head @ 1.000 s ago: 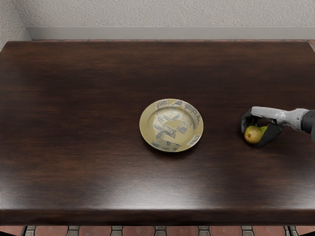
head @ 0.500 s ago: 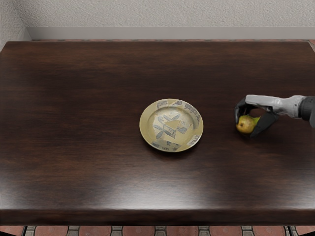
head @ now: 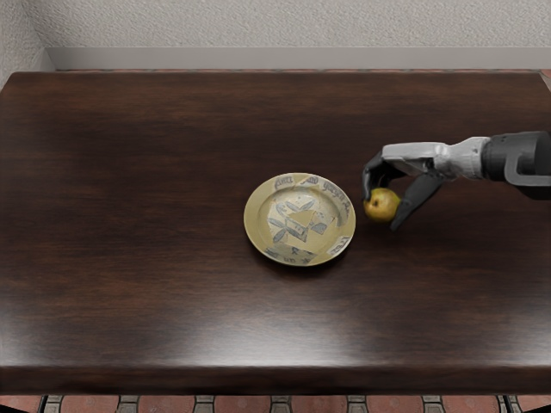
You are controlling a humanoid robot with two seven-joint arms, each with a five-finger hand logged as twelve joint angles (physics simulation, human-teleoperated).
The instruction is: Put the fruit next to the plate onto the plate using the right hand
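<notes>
Head view, looking down on a dark brown wooden worktop. We see the robot's right hand reaching in from the right edge, its dark fingers curled around a small yellow-green pear-like fruit. The fruit hangs just beside the right rim of a round tan ceramic plate with a blue-grey pattern, not yet over it. We judge the pick-up done; carrying the fruit across the rim, setting it down and letting go remain. The left arm is out of sight.
</notes>
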